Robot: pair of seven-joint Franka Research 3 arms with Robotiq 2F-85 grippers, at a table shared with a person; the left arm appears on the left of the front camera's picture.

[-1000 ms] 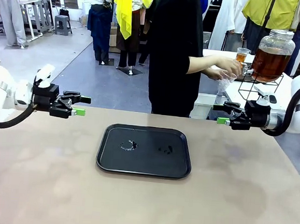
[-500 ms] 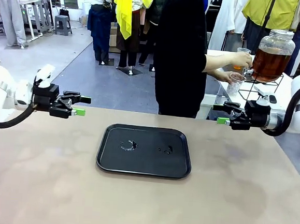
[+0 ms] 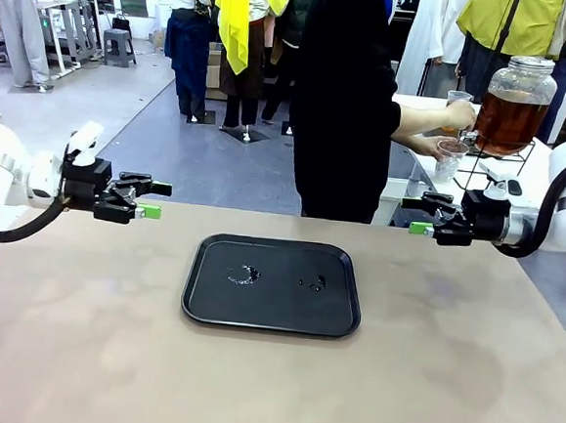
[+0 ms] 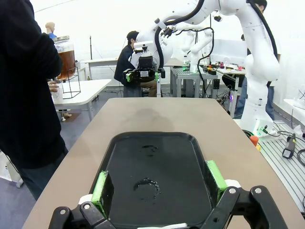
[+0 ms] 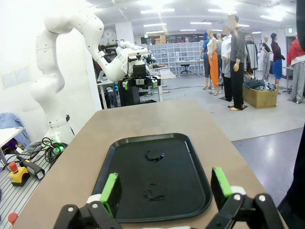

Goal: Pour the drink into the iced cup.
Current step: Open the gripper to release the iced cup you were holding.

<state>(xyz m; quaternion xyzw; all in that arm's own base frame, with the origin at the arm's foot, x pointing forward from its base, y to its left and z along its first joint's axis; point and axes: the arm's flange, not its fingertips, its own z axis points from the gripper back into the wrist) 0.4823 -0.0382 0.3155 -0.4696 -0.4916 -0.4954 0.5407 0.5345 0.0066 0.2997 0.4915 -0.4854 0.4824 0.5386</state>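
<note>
The drink is amber liquid in a big glass dispenser jar point(image 3: 509, 117) on a wire stand, on a side table at the far right; the jar point(image 4: 66, 57) also shows in the left wrist view. A person in black point(image 3: 341, 98) stands there, one hand at the tap, the other holding a clear cup point(image 3: 449, 159) below it; whether the cup holds ice is too small to tell. A second cup point(image 3: 458, 96) stands behind the hand. My left gripper point(image 3: 154, 200) point(image 4: 157, 183) and right gripper point(image 3: 413, 214) point(image 5: 166, 188) hover open and empty at the table's far corners, facing each other.
A black tray point(image 3: 339, 309) point(image 4: 190, 157) point(image 5: 186, 162) with a few wet marks lies in the middle of the brown table point(image 3: 87, 333). The side table's white top point(image 3: 541, 173) stands beyond the right arm. Other people stand farther back.
The person has stepped right toward the side table and moved the clear cup up under the dispenser's tap. Neither arm has moved.
</note>
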